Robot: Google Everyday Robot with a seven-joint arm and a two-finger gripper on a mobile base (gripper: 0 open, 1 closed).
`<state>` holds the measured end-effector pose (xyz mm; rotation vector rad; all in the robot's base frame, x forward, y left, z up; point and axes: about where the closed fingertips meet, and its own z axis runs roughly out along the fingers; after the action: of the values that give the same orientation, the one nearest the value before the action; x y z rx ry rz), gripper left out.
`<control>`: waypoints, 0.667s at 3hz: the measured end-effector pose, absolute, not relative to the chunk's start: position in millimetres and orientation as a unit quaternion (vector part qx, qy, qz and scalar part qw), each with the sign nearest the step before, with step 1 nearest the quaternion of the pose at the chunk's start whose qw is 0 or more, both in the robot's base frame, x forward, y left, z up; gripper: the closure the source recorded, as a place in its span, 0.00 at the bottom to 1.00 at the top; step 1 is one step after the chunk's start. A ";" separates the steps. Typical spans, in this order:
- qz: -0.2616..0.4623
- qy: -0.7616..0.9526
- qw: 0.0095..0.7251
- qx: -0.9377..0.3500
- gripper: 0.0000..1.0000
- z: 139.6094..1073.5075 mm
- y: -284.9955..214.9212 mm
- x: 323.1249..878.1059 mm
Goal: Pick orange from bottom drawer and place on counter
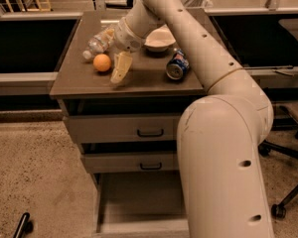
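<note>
The orange (102,62) lies on the desk (139,81), in the upper left part of the frame, near the front left corner of the top. It rests on the surface by itself. The gripper (114,63) hangs just to the right of it, low over the desk. Its fingers (121,67) are spread apart and hold nothing; one pale finger points down just beside the fruit, and I see a thin gap between them.

Behind the orange lies a clear plastic bottle (93,45). A white bowl (159,37) and a blue soda can (176,68) are further to the right. The bottom drawer (139,202) stands pulled out at the lower middle of the frame, and its floor is bare.

In my judgement the placing step is nearly finished, because the fruit is out of the drawer and on the top. The next move calls for lifting the gripper straight up and away. It should not brush the orange, since a round fruit can roll toward the near edge.
</note>
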<state>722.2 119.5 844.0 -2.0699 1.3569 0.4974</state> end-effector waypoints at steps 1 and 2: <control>0.189 0.510 0.303 -0.782 0.00 843.0 120.6 721.8; 0.200 0.502 0.329 -0.774 0.00 858.0 99.6 717.9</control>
<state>717.9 99.6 858.0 -2.0258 1.3127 0.5242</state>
